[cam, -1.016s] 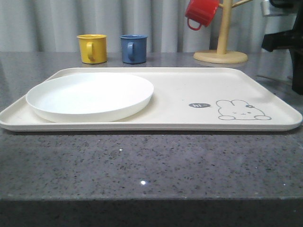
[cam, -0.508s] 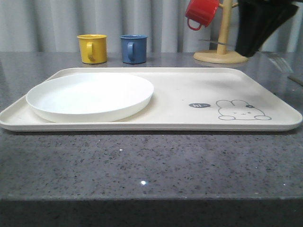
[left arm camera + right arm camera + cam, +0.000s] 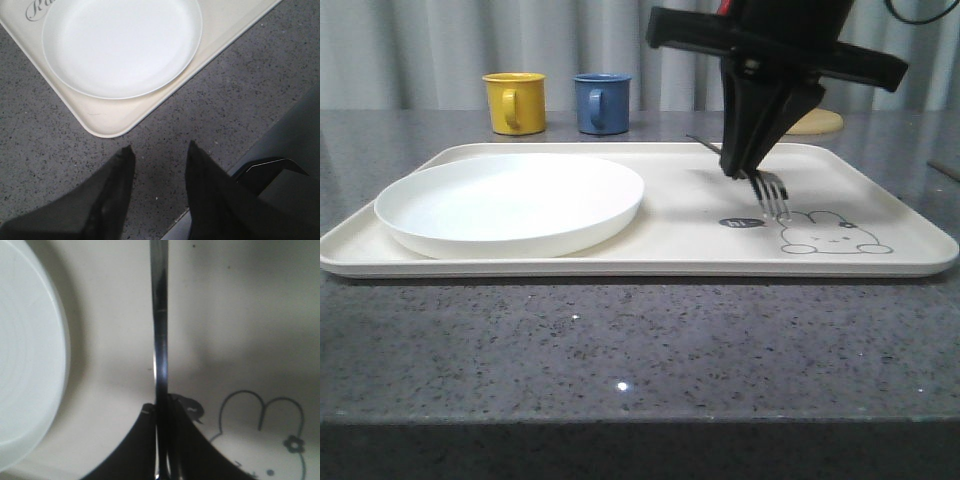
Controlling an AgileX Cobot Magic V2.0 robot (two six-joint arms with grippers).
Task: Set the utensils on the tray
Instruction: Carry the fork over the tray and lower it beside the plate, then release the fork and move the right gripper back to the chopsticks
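The speckled grey counter (image 3: 620, 350) runs across the foreground. On it lies the cream tray (image 3: 680, 262), its long side facing the viewer. A round white plate (image 3: 510, 205) rests on the left part of the tray. A grey rabbit drawing (image 3: 832, 234) is printed on the right part.

The left hand (image 3: 159, 155) is seen from its wrist camera, above bare counter just beside a rounded corner of the tray. Its two dark fingers (image 3: 117, 172) stand apart with nothing between them.

The right hand (image 3: 745, 165) hangs over the right part of the tray, pointing downward. It is clenched on the fork (image 3: 772, 192), gripping the handle. The tines point down and toward the viewer, just above the rabbit drawing and a small dark speech-bubble mark (image 3: 744, 223). Whether the tines touch the tray surface cannot be determined. In the right wrist view the fork handle (image 3: 159, 340) runs straight out from between the closed fingers (image 3: 187, 440), with the plate rim to one side and the rabbit's ears to the other.

Beyond the tray, a yellow mug (image 3: 515, 102) and a blue mug (image 3: 602, 102) stand side by side on the counter. The round base of a wooden stand (image 3: 817, 122) sits behind the right hand.
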